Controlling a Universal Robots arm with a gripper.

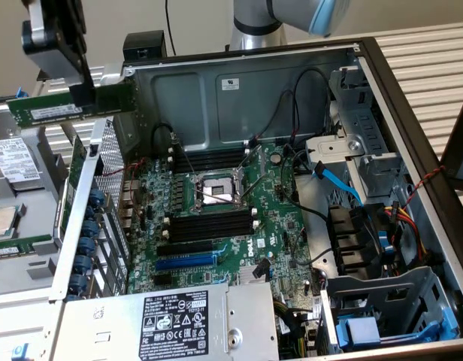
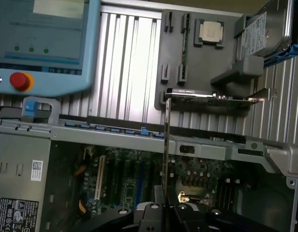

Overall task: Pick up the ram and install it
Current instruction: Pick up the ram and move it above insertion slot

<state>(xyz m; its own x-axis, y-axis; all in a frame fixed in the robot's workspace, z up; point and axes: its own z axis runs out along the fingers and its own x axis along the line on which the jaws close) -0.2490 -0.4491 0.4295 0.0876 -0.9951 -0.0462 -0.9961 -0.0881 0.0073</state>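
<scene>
We see the gripper [image 1: 82, 96] high over the far corner of the computer case [image 1: 216, 105], at the exterior view's left, with its black fingers clamped on the ram [image 1: 47, 110]. From here the stick shows its flat side: a long green board with a pale label, held level and lengthwise. One end juts out past the case and the other end reaches over the corner of the case wall. It hangs well apart from the motherboard [image 1: 280, 226], where the black memory slots [image 1: 213, 227] lie just beside the open CPU socket [image 1: 216, 189]. The blue expansion slot [image 1: 185, 262] sits nearer the power supply [image 1: 239, 320].

The wrist view gives us what the exterior view cannot. There the ram [image 2: 166, 145] appears edge-on, a thin line rising out of the gripper [image 2: 166, 210], whose fingers pinch it from both sides. The line crosses the rim of the case, with the board's components below it. Beyond the case we make out a teach pendant [image 2: 42, 43] with a red button [image 2: 19, 80]. A grey tray [image 2: 207, 63] carries a loose processor [image 2: 210, 31], with a hard drive [image 2: 262, 31] beside it. An expansion card [image 2: 212, 102] stands near the tray's edge.
</scene>
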